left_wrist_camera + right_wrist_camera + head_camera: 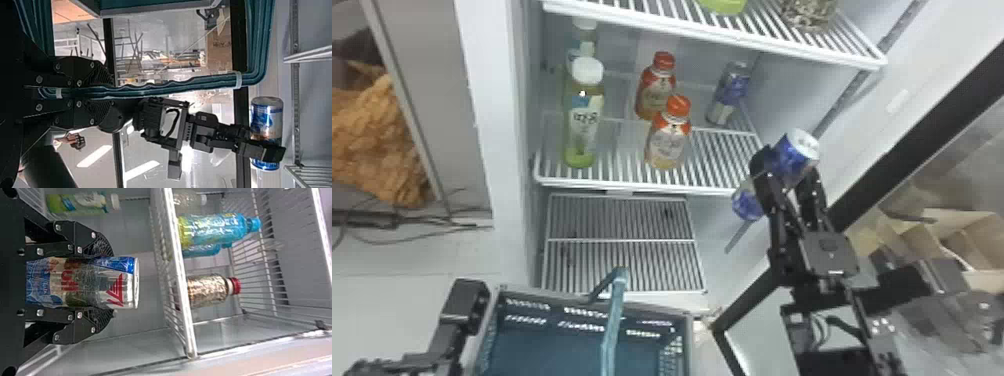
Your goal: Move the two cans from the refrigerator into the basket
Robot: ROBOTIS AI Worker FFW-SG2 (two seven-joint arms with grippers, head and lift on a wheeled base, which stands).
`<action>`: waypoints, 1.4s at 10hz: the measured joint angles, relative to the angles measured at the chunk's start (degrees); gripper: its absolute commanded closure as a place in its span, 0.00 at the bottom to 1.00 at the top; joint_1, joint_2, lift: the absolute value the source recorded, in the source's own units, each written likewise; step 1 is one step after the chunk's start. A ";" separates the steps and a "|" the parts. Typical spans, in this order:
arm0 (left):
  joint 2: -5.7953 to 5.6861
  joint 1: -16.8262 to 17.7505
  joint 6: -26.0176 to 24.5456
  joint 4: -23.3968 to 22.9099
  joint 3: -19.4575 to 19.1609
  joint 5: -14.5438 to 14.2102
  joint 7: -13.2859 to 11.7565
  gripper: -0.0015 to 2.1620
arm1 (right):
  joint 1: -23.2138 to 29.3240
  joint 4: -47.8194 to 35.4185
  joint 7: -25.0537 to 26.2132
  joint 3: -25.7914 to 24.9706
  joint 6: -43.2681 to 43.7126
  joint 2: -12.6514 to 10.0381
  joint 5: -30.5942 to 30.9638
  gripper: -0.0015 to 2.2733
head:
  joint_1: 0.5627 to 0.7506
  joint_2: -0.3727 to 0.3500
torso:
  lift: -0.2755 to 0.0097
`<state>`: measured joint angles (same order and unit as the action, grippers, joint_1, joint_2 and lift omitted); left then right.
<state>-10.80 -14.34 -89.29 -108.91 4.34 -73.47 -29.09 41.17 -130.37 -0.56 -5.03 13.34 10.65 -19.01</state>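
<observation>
Teal basket [552,345], dark-rimmed, placed before the open refrigerator [484,75]; its long teal handle [613,325] rises over the interior. Left end effector [111,92]: black, fingers closed on this handle. Right end effector [788,172]: black, two fingers clamped on a can [797,150], blue and silver with red print, held slantwise between them, beside the right front of the middle shelf [632,186]; one end projects past the fingers on the right, the other on the left. Lower wire rack [622,240]: white, below the middle shelf. Middle shelf, front: one white-capped bottle [584,125] of pale green liquid, left, upright; one orange-capped bottle [667,142], to its right, upright. Middle shelf, farther back: a second white-capped bottle [582,45]; a second orange-capped bottle [656,92]; and, at the right, the second can [730,95], blue and silver, upright, near the side wall and apart from the bottles. Upper shelf [712,35]: white wire, bearing blue bottles [219,229] with yellow-green lower parts and a red-capped bottle [207,290] of speckled contents.
</observation>
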 measured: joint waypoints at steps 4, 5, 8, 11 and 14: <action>-0.01 -0.15 0.00 0.00 -0.11 0.06 0.00 0.56 | 6.40 -9.35 -4.12 -2.53 -16.39 -0.86 -3.14 0.39 | 0.70 0.03 | 0.03; -0.01 -0.21 0.00 0.00 -0.11 0.11 0.00 0.56 | 7.66 -11.79 -4.66 -3.04 -20.30 -1.11 -3.97 0.39 | 0.70 0.03 | 0.03; -0.10 -0.28 0.00 0.00 -0.26 0.23 0.00 0.56 | 10.97 -21.45 -5.31 -4.32 -35.29 -1.39 -6.17 0.39 | 0.70 0.03 | 0.03; -0.34 -0.57 0.00 0.00 -0.41 0.23 0.00 0.56 | 13.73 -28.54 -5.23 -7.75 -48.83 -2.35 -7.67 0.39 | 0.70 0.03 | 0.03; -0.37 -0.71 0.00 0.00 -0.67 0.77 0.00 0.56 | 14.37 -31.82 -5.06 -8.14 -62.80 -2.34 -11.40 0.39 | 0.70 0.03 | 0.03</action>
<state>-11.16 -15.05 -89.29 -108.91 3.66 -72.70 -29.09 55.54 -162.20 -5.62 -13.17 -49.46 8.31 -30.41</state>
